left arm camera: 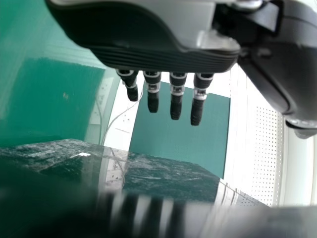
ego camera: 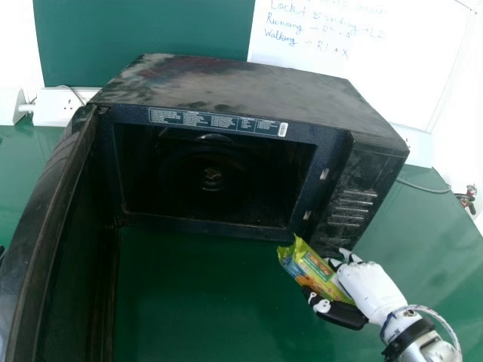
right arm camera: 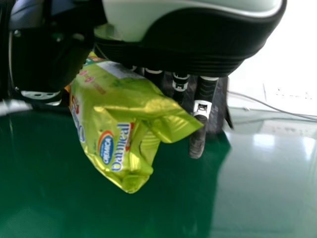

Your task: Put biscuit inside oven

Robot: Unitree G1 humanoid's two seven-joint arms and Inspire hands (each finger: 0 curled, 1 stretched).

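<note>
Curled round a green and yellow biscuit packet point(ego camera: 308, 269), my right hand point(ego camera: 370, 289) is in front of the oven's right corner, below the control panel. The black oven point(ego camera: 249, 87) has its door point(ego camera: 56, 226) swung wide at the left, and its dark cavity faces me. In the right wrist view the packet point(right arm camera: 119, 119) sits between the thumb side and the fingers of my right hand point(right arm camera: 198, 114). My left hand point(left arm camera: 176, 94) shows in the left wrist view with its fingers straight, holding nothing.
The oven stands on a green table point(ego camera: 189, 302). Its door reaches toward me along the left side. A cable point(ego camera: 424, 186) lies behind the oven at the right. A whiteboard point(ego camera: 362, 60) with writing and a green board point(ego camera: 151, 26) are behind.
</note>
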